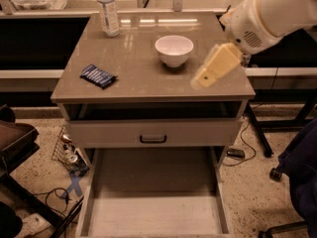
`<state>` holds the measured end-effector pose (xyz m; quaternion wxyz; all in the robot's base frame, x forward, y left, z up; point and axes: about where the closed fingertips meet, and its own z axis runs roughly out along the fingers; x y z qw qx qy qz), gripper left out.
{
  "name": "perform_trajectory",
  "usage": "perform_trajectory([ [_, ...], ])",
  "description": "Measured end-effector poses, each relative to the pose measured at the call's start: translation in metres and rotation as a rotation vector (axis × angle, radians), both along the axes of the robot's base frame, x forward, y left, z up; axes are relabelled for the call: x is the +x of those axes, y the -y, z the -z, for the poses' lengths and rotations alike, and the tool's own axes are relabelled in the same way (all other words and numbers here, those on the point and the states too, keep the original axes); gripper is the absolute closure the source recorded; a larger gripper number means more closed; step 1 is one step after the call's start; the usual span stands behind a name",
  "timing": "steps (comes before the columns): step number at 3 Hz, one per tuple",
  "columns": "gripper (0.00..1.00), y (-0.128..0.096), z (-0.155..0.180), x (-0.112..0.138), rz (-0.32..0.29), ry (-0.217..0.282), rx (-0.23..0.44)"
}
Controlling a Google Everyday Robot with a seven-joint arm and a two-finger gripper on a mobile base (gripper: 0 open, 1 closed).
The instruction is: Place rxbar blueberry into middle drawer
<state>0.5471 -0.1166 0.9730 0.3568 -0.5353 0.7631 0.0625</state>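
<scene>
The rxbar blueberry [98, 76], a dark blue wrapper with white stripes, lies flat on the left side of the cabinet top [138, 71]. The middle drawer [153, 214] is pulled out wide at the bottom of the view, and its flat floor is bare. My gripper [204, 78], cream-coloured, hangs over the right side of the cabinet top. It is to the right of the white bowl and far right of the bar. My white arm [267, 14] reaches in from the upper right.
A white bowl [174, 49] stands mid-top and a water bottle [108, 11] at the back left. A drawer with a dark handle [153, 139] sits closed above the open one. A blue chair [299, 157] is at the right, with dark furniture [15, 140] and cables at the left.
</scene>
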Motion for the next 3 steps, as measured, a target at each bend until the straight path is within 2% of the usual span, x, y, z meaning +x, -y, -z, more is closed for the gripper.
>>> perform_trajectory([
  [1, 0.00, -0.040, 0.000, 0.029, 0.034, 0.011, 0.181],
  [2, 0.00, -0.074, 0.003, 0.035, 0.045, -0.009, 0.296],
  [3, 0.00, -0.078, 0.001, 0.036, 0.046, -0.004, 0.308],
])
